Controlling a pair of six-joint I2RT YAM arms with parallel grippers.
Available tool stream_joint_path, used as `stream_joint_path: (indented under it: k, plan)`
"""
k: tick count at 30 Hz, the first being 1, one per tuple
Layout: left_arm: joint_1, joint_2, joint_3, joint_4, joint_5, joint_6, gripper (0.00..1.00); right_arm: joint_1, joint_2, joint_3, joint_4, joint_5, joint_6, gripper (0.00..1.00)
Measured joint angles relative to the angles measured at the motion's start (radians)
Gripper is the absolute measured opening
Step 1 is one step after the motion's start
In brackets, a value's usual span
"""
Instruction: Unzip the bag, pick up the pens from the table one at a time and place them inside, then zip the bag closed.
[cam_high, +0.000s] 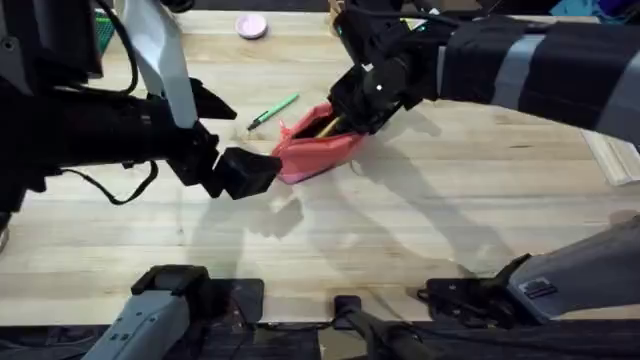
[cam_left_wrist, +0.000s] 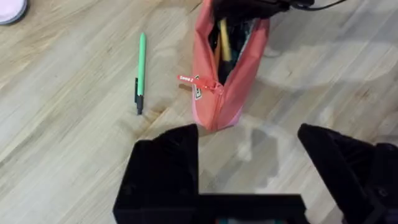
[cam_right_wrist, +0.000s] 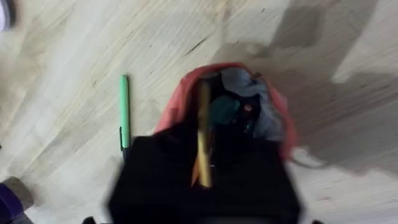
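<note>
A coral-pink bag (cam_high: 318, 150) lies on the light-wood table (cam_high: 400, 250), about midway across it and nearer the far edge than the near one. Its zipper is open and the mouth gapes.

The right gripper (cam_high: 352, 108) is at the bag's open end, holding a yellow pen (cam_right_wrist: 203, 134) between its black fingers. The pen is partly inside the opening, its length running along the bag. In the right wrist view, dark items show inside the bag beside the pen.

A green pen (cam_high: 274, 111) with a dark tip lies flat on the table just beside the bag, on its left side toward the far edge, not touching it.

The left gripper (cam_left_wrist: 249, 163) hovers near the bag's closed end, its fingers spread wide and holding nothing. A small red zipper pull (cam_left_wrist: 189, 79) sticks out from the bag on the side facing the green pen.

A small pink round object (cam_high: 251, 26) sits near the table's far edge.
</note>
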Motion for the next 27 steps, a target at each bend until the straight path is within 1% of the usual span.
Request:
stream_joint_path:
  k: [3, 5, 6, 7, 8, 10, 22, 27]
  plan:
    - [0.000, 0.000, 0.000, 0.000, 0.000, 0.000, 0.995, 0.001, 0.000, 0.005, 0.011, -0.008, 0.000, 0.559]
    - [0.000, 0.000, 0.000, 0.000, 0.000, 0.000, 0.995, 0.001, 0.000, 0.016, 0.015, -0.013, 0.005, 0.749]
    - [0.000, 0.000, 0.000, 0.000, 0.000, 0.000, 0.995, 0.001, 0.000, 0.020, 0.019, -0.018, 0.004, 0.886]
    - [0.000, 0.000, 0.000, 0.000, 0.000, 0.000, 0.995, 0.002, 0.000, 0.022, 0.019, -0.019, 0.003, 0.964]
    - [0.000, 0.000, 0.000, 0.000, 0.000, 0.000, 0.995, 0.004, 0.000, 0.022, 0.016, -0.019, 0.004, 0.988]
    - [0.000, 0.000, 0.000, 0.000, 0.000, 0.000, 0.995, 0.005, 0.000, 0.022, 0.015, -0.019, 0.004, 0.994]
    - [0.000, 0.000, 0.000, 0.000, 0.000, 0.000, 0.995, 0.005, 0.000, 0.022, 0.016, -0.019, 0.002, 0.995]
    - [0.000, 0.000, 0.000, 0.000, 0.000, 0.000, 0.995, 0.005, 0.000, 0.022, 0.027, -0.020, -0.025, 0.996]
